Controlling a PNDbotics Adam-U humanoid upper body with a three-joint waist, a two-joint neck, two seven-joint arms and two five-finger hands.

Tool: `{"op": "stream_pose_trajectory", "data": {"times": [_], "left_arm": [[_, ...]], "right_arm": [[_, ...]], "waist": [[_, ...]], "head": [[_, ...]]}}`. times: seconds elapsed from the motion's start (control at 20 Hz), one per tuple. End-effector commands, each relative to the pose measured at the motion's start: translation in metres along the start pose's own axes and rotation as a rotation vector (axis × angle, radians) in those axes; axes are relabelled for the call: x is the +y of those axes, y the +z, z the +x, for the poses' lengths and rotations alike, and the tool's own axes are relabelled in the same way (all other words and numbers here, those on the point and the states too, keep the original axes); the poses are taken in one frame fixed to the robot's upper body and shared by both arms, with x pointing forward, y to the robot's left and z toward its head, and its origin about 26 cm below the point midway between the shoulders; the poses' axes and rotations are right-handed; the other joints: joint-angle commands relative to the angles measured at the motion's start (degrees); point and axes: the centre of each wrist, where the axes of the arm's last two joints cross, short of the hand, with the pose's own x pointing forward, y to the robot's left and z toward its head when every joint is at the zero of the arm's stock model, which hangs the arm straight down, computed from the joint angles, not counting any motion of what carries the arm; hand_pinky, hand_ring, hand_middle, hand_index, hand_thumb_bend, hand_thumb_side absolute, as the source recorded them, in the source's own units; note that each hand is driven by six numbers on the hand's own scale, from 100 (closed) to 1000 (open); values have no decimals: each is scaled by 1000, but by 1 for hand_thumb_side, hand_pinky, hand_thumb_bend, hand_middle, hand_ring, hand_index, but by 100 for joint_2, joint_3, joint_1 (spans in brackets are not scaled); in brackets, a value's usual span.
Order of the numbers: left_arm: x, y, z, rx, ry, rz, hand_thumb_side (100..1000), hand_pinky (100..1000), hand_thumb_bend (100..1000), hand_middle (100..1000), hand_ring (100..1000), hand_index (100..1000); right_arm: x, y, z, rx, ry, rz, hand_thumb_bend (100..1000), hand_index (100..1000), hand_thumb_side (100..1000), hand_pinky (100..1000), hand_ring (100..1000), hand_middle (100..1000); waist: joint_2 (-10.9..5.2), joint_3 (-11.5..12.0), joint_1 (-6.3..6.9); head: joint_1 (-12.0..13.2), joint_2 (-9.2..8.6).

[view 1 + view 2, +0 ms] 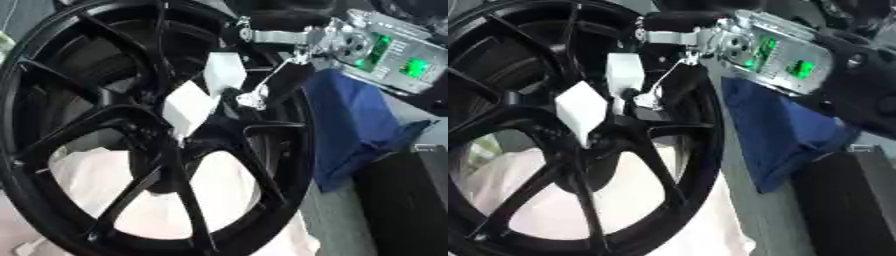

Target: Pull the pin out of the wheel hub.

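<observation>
Right hand is reaching in from upper right, fingers pinching the white pin at the black wheel hub, placed for pulling outward. Left hand isn't showing.

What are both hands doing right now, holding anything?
Right hand: at the white block on the wheel hub; open or closed cannot be told.
Left hand: not in view.
</observation>
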Motion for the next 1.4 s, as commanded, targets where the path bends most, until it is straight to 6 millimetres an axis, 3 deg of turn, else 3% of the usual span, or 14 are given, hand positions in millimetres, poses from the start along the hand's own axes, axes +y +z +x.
{"op": "stream_pose_trajectory", "data": {"times": [0.05, 0.2, 0.25, 0.5, 0.55, 0.85, 1.2, 1.4], "left_arm": [[-1, -1, 7, -29, 1, -9, 682, 881, 433, 567, 523, 737], [-1, -1, 7, -27, -1, -10, 684, 882, 431, 567, 523, 737], [-1, -1, 7, -26, -2, -10, 684, 882, 431, 567, 523, 738], [0, -1, 7, -27, -6, -9, 684, 883, 429, 567, 523, 738], [0, -1, 7, -26, -10, -9, 684, 884, 429, 567, 523, 738], [2, -1, 6, -25, -8, -5, 681, 885, 426, 568, 523, 738], [4, 0, 6, -21, -9, 4, 680, 886, 425, 570, 524, 738], [5, 0, 5, -21, -11, 8, 680, 887, 425, 570, 525, 739]], "right_arm": [[-8, 3, 3, -11, 1, -11, 109, 596, 300, 886, 773, 388], [-8, 2, 4, -16, -32, -17, 100, 523, 202, 870, 731, 341], [-8, 2, 4, -16, -47, -20, 100, 465, 100, 862, 685, 291], [-10, 2, 5, -30, -164, -58, 100, 429, 103, 851, 641, 257], [-11, 2, 5, -34, -176, -64, 167, 407, 174, 844, 618, 230], [-26, 7, 6, -66, -228, -124, 321, 361, 266, 827, 576, 177], [-46, 18, 6, -79, -268, -197, 341, 334, 276, 821, 555, 154], [-57, 31, 2, -66, -297, -288, 292, 335, 214, 827, 556, 148]], "waist": [[-85, 5, 65], [-83, 14, 57], [-83, 16, 56], [-99, 23, 67], [-106, 20, 72], [-228, -52, 151], [-310, -135, 219], [-332, -227, 255]], "head": [[-24, -50], [-19, -47], [-20, -43], [-24, -10], [-32, -4], [-97, 58], [-118, 31], [-63, 42]]}}
